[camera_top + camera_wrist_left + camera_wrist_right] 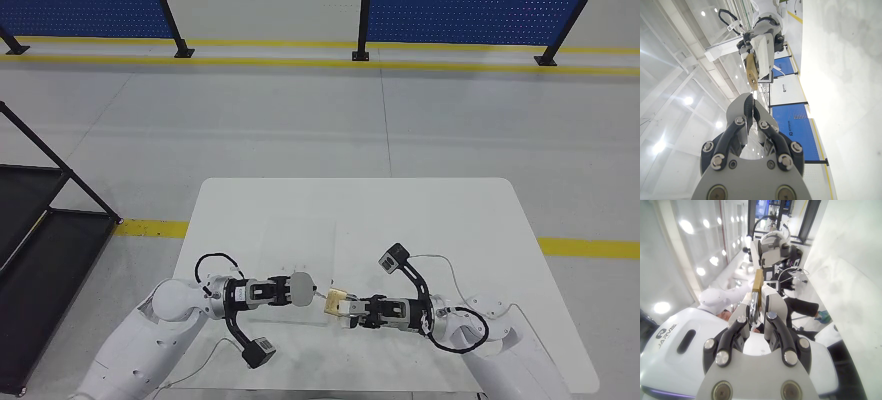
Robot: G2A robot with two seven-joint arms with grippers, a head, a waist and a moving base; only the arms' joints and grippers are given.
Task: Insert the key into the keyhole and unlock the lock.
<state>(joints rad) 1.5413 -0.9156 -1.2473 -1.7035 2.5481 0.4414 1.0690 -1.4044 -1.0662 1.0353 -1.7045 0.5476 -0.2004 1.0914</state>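
1. Fingers (748,108) of left gripper (753,103) are pinching key (754,93), tip meeting keyhole (752,81).
2. Right gripper (756,298) is clamping lock (336,302) over white table (400,220), 6 o'clock edge.
3. Blue barriers (90,15) are standing at 12 o'clock behind yellow floor lines (300,45); black rack (40,240) at 9.

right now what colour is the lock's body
Brass-gold; the lock shows best in the left wrist view.
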